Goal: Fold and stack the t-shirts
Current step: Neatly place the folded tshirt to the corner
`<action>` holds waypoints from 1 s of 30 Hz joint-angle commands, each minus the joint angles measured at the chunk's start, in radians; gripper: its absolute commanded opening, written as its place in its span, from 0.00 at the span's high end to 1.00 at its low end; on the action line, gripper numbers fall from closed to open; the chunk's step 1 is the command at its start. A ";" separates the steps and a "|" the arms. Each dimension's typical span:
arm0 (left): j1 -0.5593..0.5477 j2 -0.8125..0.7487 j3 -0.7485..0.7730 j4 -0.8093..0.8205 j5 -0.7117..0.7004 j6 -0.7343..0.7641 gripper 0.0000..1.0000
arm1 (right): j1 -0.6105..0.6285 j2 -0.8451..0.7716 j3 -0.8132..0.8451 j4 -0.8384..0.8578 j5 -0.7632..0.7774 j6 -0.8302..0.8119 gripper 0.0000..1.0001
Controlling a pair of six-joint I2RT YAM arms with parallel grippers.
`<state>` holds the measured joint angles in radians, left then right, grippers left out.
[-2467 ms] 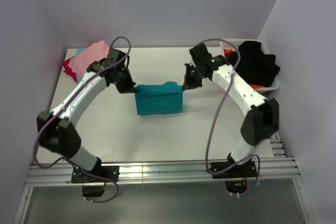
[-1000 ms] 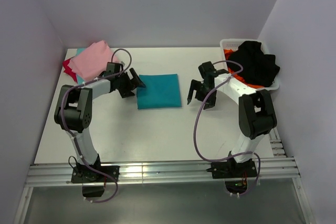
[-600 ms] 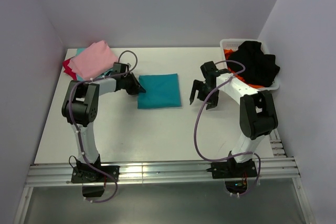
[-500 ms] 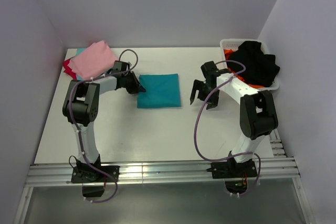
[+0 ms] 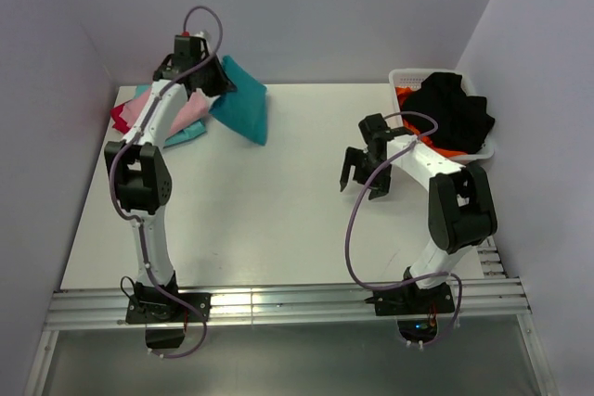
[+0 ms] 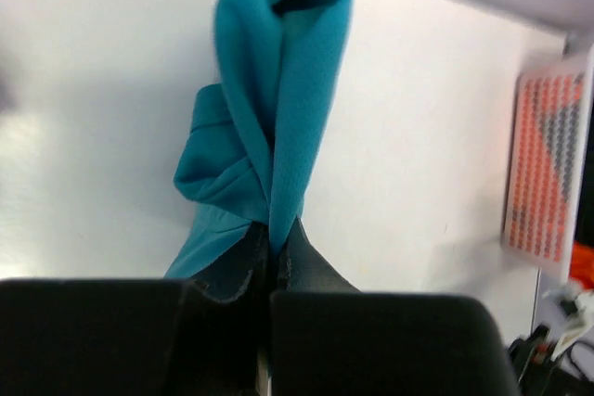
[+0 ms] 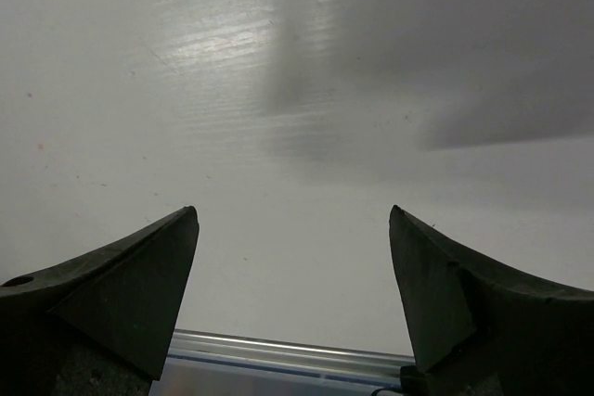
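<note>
The teal shirt (image 5: 241,107) is airborne, far left!
From above: the left gripper (image 5: 212,81) is clamped on it, and it hangs clear of the table (image 5: 278,210), right by the pile (image 5: 183,113) of pink, red and pale teal. The right gripper (image 5: 364,172) hovers agape near the basket (image 5: 406,76), holding nothing. Left wrist: fingers (image 6: 306,266) pinched tight on a fold of teal, the rest of the cloth dangling beyond them. Right wrist: fingers (image 7: 139,275) spread wide, only table between them.
</note>
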<state>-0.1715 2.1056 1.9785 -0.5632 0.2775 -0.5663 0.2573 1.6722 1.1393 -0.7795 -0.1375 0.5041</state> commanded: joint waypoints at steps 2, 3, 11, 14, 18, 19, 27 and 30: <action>0.096 0.045 0.161 -0.096 0.006 0.040 1.00 | -0.015 -0.063 -0.023 -0.020 0.029 -0.035 0.10; 0.115 0.042 0.161 -0.087 0.012 0.036 1.00 | -0.016 -0.069 -0.029 -0.023 0.030 -0.036 0.10; 0.328 0.040 0.169 -0.060 0.081 0.005 1.00 | -0.016 -0.072 -0.052 -0.027 0.026 -0.041 0.11; 0.417 0.044 0.160 -0.040 0.110 -0.013 1.00 | -0.016 -0.071 -0.059 -0.020 0.009 -0.035 0.11; 0.527 0.082 0.141 -0.026 0.144 -0.033 1.00 | -0.018 -0.071 -0.061 -0.018 0.007 -0.036 0.12; 0.541 0.091 0.141 -0.030 0.150 -0.037 0.99 | -0.016 -0.069 -0.061 -0.021 0.007 -0.038 0.12; 0.647 0.194 0.086 -0.052 0.146 -0.058 0.39 | -0.016 -0.086 -0.062 -0.026 0.013 -0.039 0.12; 0.655 0.194 0.043 -0.057 0.140 -0.056 0.29 | -0.016 -0.097 -0.078 -0.014 0.007 -0.032 0.12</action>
<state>0.4603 2.2826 2.0644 -0.6010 0.4068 -0.5953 0.2481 1.6367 1.0763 -0.7959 -0.1291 0.4740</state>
